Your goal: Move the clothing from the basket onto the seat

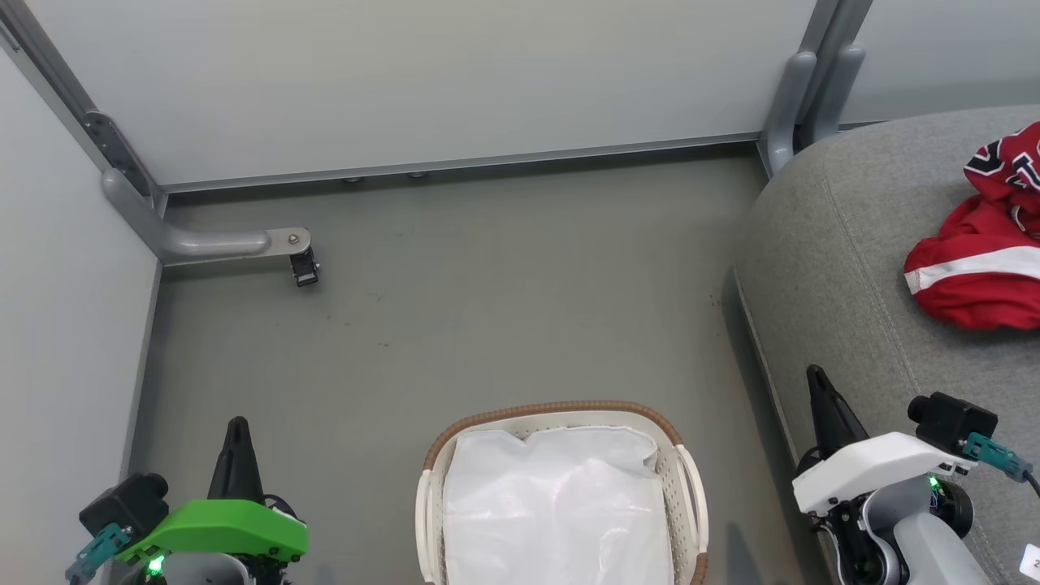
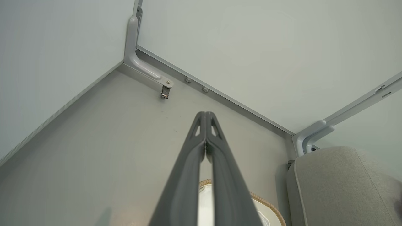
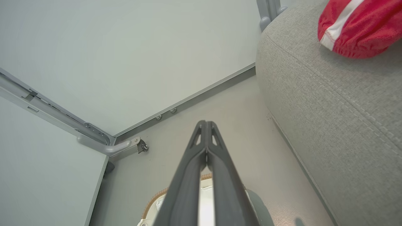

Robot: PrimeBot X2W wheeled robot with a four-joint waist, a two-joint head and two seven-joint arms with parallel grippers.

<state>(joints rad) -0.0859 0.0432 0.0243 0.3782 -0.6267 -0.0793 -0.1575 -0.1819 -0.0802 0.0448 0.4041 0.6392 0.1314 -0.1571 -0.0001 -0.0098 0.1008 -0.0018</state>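
The left end effector (image 1: 237, 435) is seen at the lower left of the head view and the right end effector (image 1: 816, 382) at the lower right. Each has its two dark fingers pressed together at the tips, and nothing is held between them. Between the two, at the bottom centre, the basket (image 1: 552, 409) is set on the floor (image 1: 487, 309) with a white liner sheet (image 1: 561, 504) seen inside it. The clothing (image 1: 979, 272) is found crumpled at the right edge of the frame on the seat (image 1: 837, 268), well apart from the basket.
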